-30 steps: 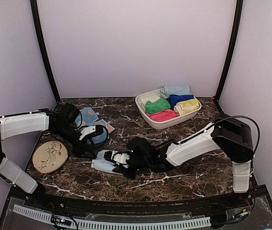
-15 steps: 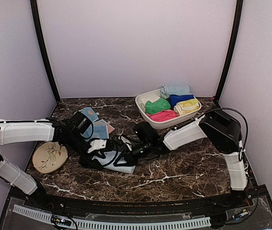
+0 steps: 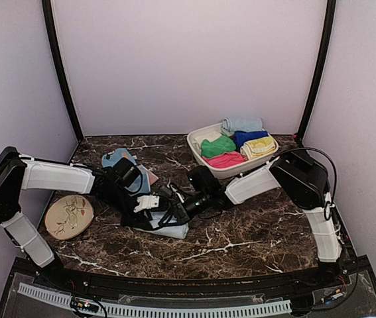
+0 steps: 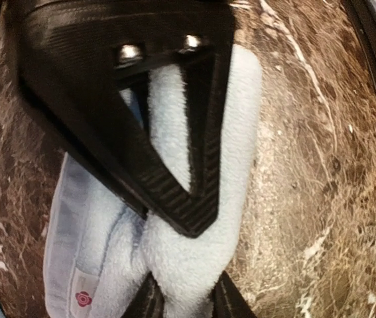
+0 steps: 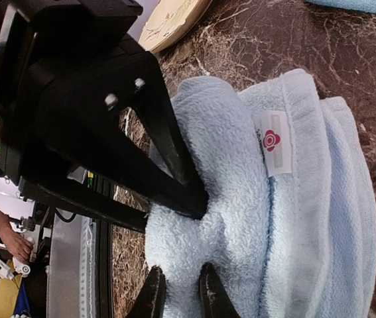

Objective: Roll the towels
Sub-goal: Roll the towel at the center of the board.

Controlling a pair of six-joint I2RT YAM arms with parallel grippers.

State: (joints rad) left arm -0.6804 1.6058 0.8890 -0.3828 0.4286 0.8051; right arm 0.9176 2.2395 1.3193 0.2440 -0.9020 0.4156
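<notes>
1. From above: my left gripper (image 3: pixel 153 209) and right gripper (image 3: pixel 181 209) meet low over the pale blue towel (image 3: pixel 174 230), which lies bunched at the near centre of the marble table (image 3: pixel 254 238). (The spotted towel (image 3: pixel 123 161) lies apart, farther back on the left.) A beige plate (image 3: pixel 68 216) lies near the left edge. A cream basin (image 3: pixel 221 173) of rolled towels (image 3: pixel 224 146) stands at the back right.
2. Left wrist: my right jaws are clenched on a raised fold of the pale blue towel, the ribbed fingers meeting in a V. A white label (image 4: pixel 81 298) on the hem bears a small red flower emblem, with no lettering I can read. My left fingertips (image 4: pixel 149 306) nip the same fold at the bottom edge.
3. Right wrist: my right jaws grasp the towel's thick fold, just beside my left jaws. The label's marks under the flower are too small to read.
</notes>
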